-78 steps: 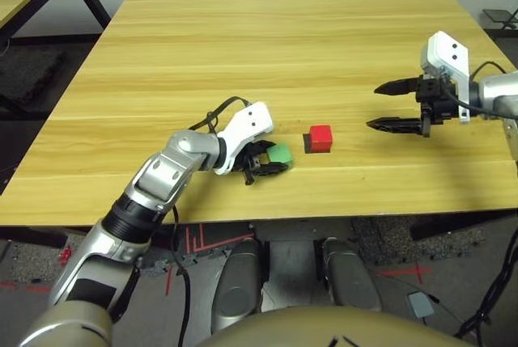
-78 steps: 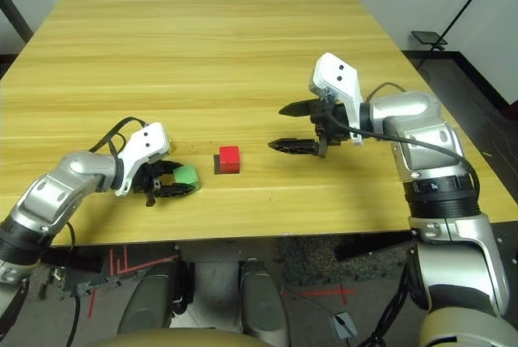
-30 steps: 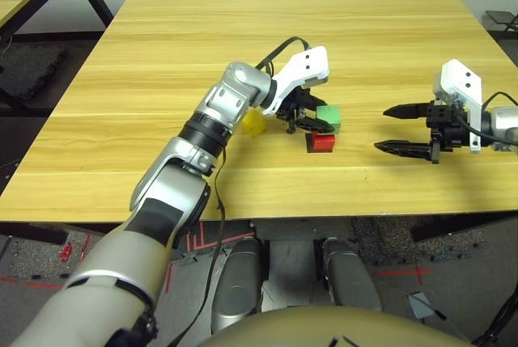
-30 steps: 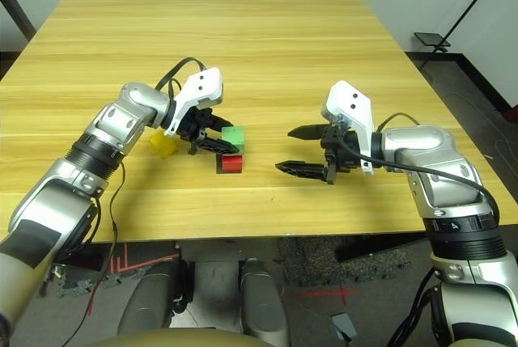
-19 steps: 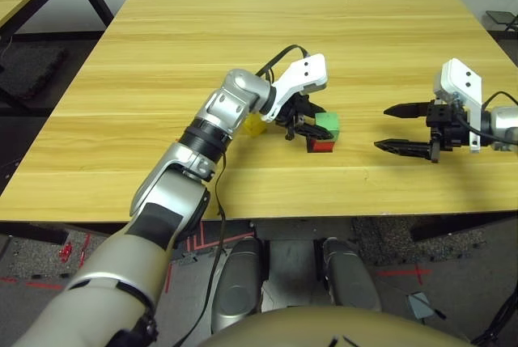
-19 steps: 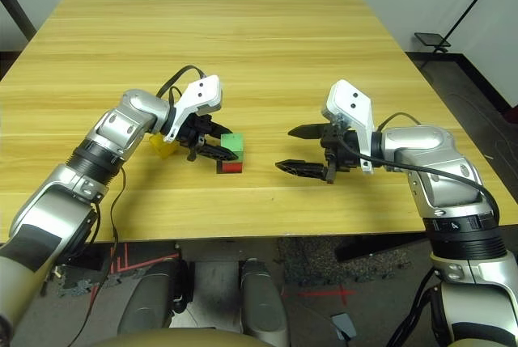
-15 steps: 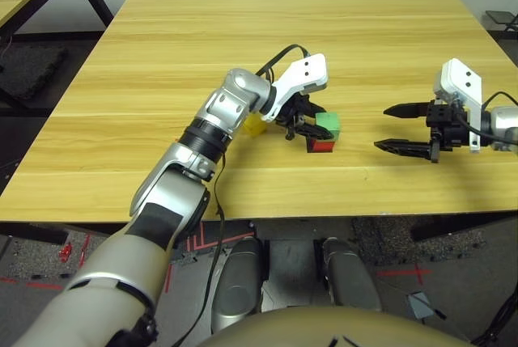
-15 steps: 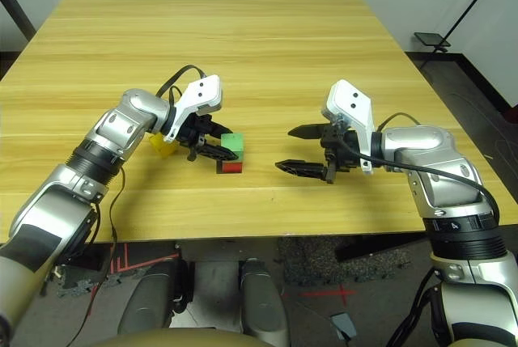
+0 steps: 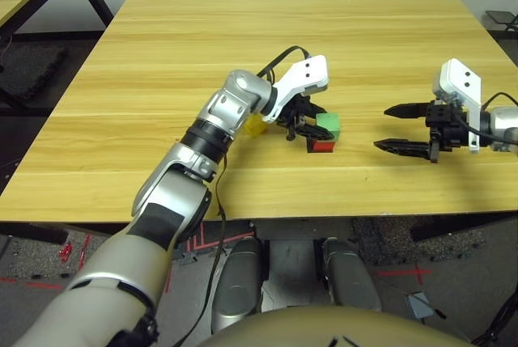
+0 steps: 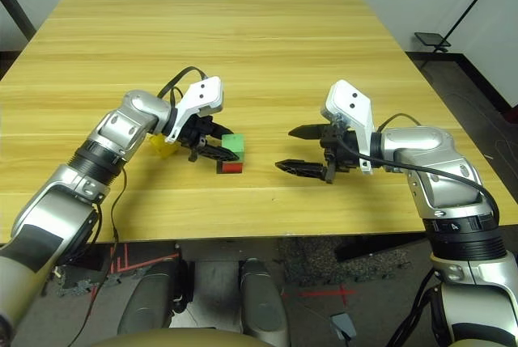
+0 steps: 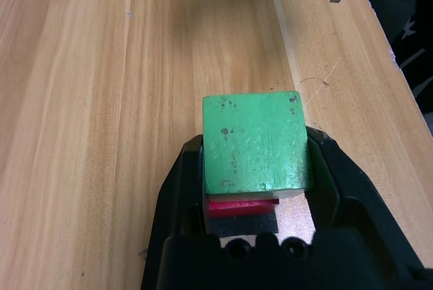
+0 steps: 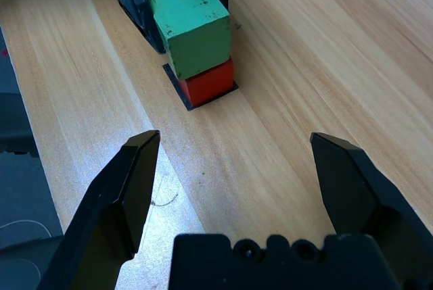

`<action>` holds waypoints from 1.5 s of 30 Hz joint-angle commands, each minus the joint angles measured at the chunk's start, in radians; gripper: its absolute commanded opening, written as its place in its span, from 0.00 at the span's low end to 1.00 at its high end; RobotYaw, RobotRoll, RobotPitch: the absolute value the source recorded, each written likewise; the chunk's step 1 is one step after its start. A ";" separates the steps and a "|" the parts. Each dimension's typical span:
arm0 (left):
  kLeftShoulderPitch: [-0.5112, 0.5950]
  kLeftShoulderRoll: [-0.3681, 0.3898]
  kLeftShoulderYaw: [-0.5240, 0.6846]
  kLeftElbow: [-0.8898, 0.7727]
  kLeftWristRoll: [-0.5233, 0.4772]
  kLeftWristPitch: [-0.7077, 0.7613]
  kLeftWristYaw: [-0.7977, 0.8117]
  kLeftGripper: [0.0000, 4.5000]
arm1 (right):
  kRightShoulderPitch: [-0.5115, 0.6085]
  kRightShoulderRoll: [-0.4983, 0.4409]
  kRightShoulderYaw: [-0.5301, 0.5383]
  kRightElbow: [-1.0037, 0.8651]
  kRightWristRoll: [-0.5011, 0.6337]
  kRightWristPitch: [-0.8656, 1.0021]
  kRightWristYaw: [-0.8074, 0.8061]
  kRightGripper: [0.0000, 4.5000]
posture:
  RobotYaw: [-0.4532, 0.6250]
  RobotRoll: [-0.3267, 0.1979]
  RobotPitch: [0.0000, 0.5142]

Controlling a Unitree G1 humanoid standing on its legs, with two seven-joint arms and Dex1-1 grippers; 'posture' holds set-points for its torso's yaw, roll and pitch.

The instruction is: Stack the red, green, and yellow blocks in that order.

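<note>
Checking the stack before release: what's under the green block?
The matte red cube sits under the matte green cube, on a flat black square patch. The red cube's top face is covered, as is most of the patch.

We are viewing a brightly and evenly lit bench [image 9: 243, 31], its yellow top washing paler toward the far end. Soft shadows are falling beneath the silver left arm [image 9: 170, 201]. From the wrists, we are seeing whitish glare glinting off the wood near the green block [image 12: 196, 30], while darker floor [image 10: 267, 282] is lying dim below.
</note>
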 commanded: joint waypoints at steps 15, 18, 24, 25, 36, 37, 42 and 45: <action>0.118 0.167 0.122 -0.443 -0.053 0.302 0.077 0.99 | -0.009 -0.025 -0.004 -0.004 0.012 0.013 0.017 1.00 | 0.46 0.51 0.16; 0.174 0.235 0.159 -0.578 -0.068 0.416 0.129 0.99 | -0.019 -0.024 0.001 0.008 0.009 0.007 0.022 1.00 | 0.47 0.51 0.16; 0.304 0.280 0.228 -0.633 -0.018 0.491 0.353 0.99 | -0.046 -0.003 0.019 0.019 0.007 0.007 0.019 1.00 | 0.49 0.50 0.14; 0.314 0.268 0.232 -0.619 -0.008 0.489 0.395 0.99 | -0.049 -0.001 0.020 0.020 0.006 0.007 0.019 1.00 | 0.49 0.50 0.14; 0.359 0.249 0.155 -0.524 0.008 0.476 0.472 0.99 | -0.059 0.004 0.020 0.028 0.005 0.008 0.017 1.00 | 0.48 0.50 0.15; 0.361 0.258 0.144 -0.522 0.010 0.480 0.464 0.99 | -0.055 0.004 0.018 0.025 0.007 0.010 0.016 1.00 | 0.48 0.50 0.15; 0.366 0.286 0.129 -0.490 0.015 0.462 0.455 0.99 | -0.037 0.001 0.010 0.017 0.018 0.000 0.028 1.00 | 0.48 0.51 0.16; 0.364 0.293 0.132 -0.459 0.022 0.445 0.461 0.99 | -0.026 0.000 0.007 0.011 0.025 -0.005 0.039 1.00 | 0.47 0.51 0.16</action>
